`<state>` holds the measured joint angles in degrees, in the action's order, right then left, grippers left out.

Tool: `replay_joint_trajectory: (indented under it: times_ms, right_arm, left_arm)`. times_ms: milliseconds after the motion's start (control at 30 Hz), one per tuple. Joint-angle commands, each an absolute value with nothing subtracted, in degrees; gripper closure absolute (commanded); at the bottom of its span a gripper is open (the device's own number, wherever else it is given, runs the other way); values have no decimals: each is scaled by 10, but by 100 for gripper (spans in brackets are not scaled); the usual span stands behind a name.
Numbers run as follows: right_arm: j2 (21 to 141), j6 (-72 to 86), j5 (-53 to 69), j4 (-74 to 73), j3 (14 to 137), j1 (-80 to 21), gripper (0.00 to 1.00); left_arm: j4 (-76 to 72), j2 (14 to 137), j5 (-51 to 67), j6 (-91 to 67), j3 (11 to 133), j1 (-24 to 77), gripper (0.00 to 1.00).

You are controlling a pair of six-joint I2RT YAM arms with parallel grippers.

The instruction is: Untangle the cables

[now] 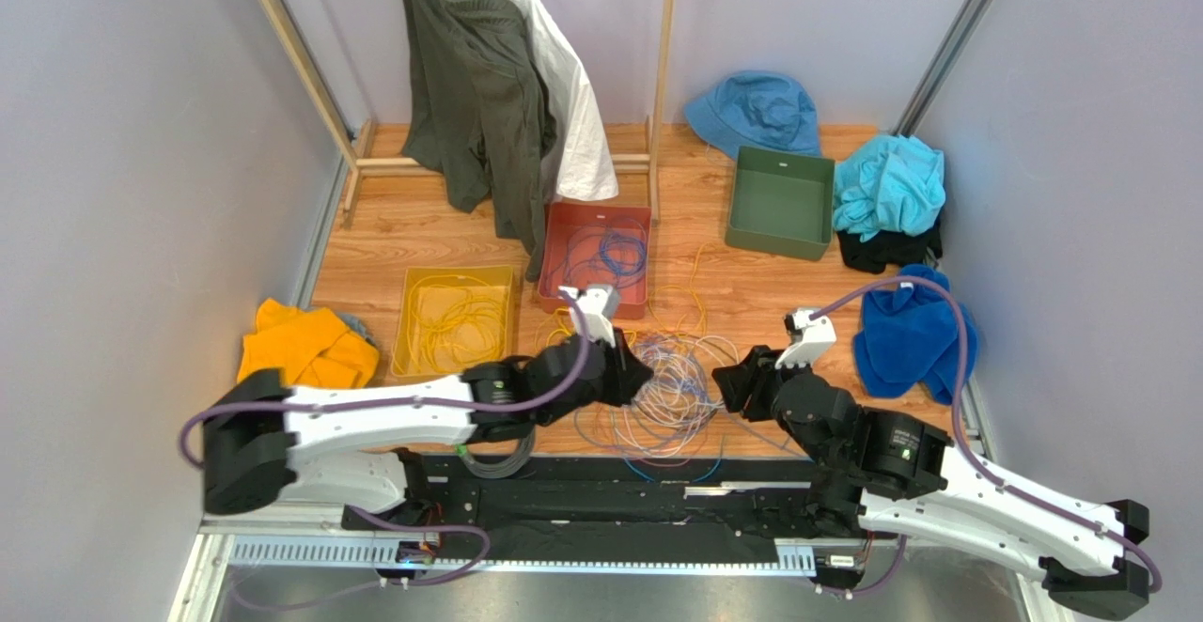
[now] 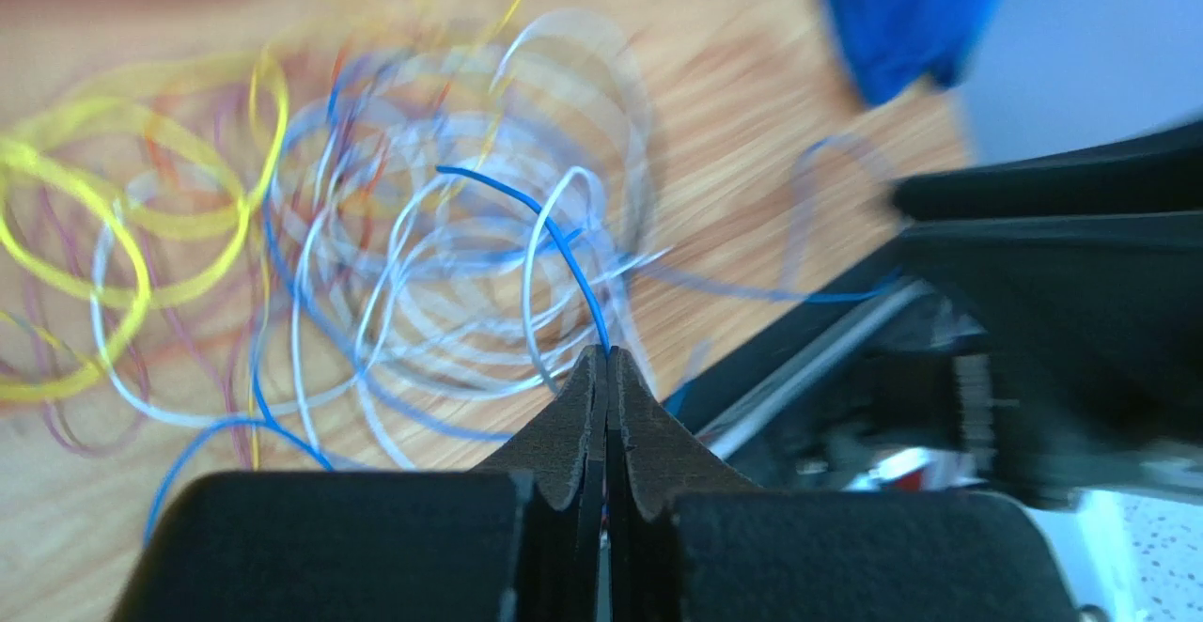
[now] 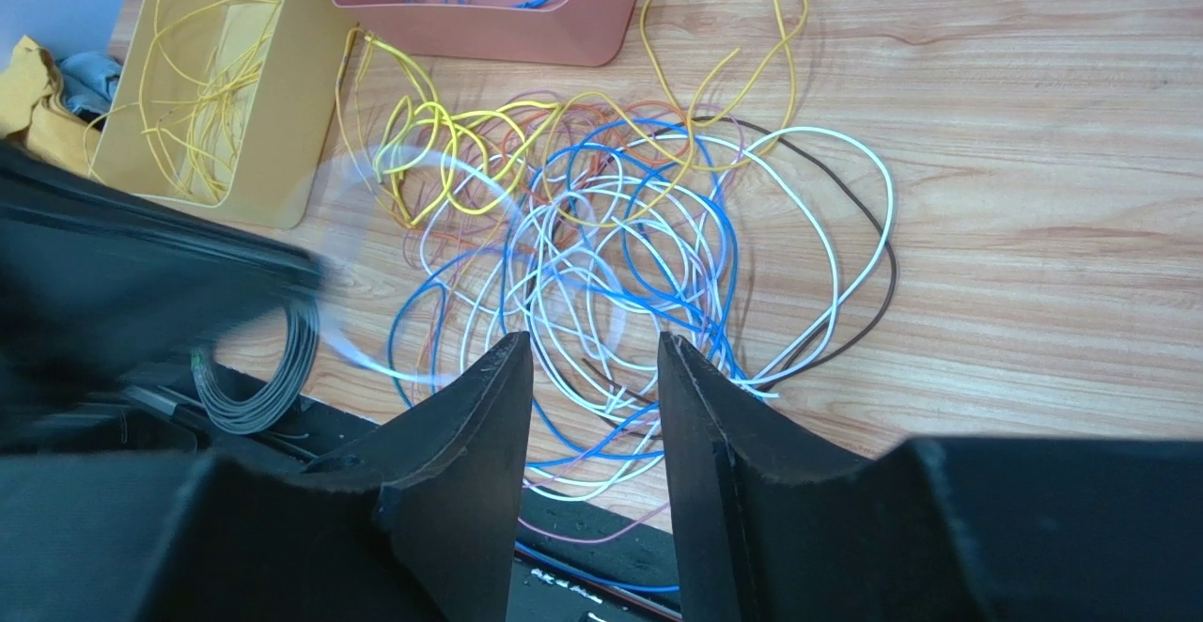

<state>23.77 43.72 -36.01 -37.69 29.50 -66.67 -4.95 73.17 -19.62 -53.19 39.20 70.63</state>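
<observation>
A tangle of thin cables (image 1: 671,390), blue, white, yellow, pink and one brown, lies on the wooden table between my two arms; it also shows in the right wrist view (image 3: 636,249). My left gripper (image 1: 631,373) sits at the pile's left edge, shut on a blue cable (image 2: 544,228) that rises from its closed tips (image 2: 607,357). My right gripper (image 1: 727,383) hovers at the pile's right edge, open and empty (image 3: 593,352), with white and blue loops showing between its jaws.
A yellow bin (image 1: 452,319) holds yellow cables, a red bin (image 1: 600,249) holds blue ones, and a green bin (image 1: 780,202) stands at the back right. Clothes hang on a rack (image 1: 494,73). Cloths lie at left (image 1: 304,347) and right (image 1: 904,326).
</observation>
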Motion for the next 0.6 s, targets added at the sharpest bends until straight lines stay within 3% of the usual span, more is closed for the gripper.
replay_joint_trajectory:
  times_ms: [0, 233, 400, 567]
  right_arm:
    - [234, 437, -371, -355, 288, -668, 59]
    - [248, 400, -333, -309, 288, -669, 58]
    - [219, 367, -305, -225, 265, -669, 56]
    - [168, 309, -266, -173, 265, -669, 54]
  left_arm:
    - [65, 614, -238, -420, 474, 707, 100]
    - [165, 558, -257, -332, 613, 707, 100]
    - [229, 580, -268, -280, 741, 707, 100]
    - [256, 600, -269, -259, 793, 707, 100]
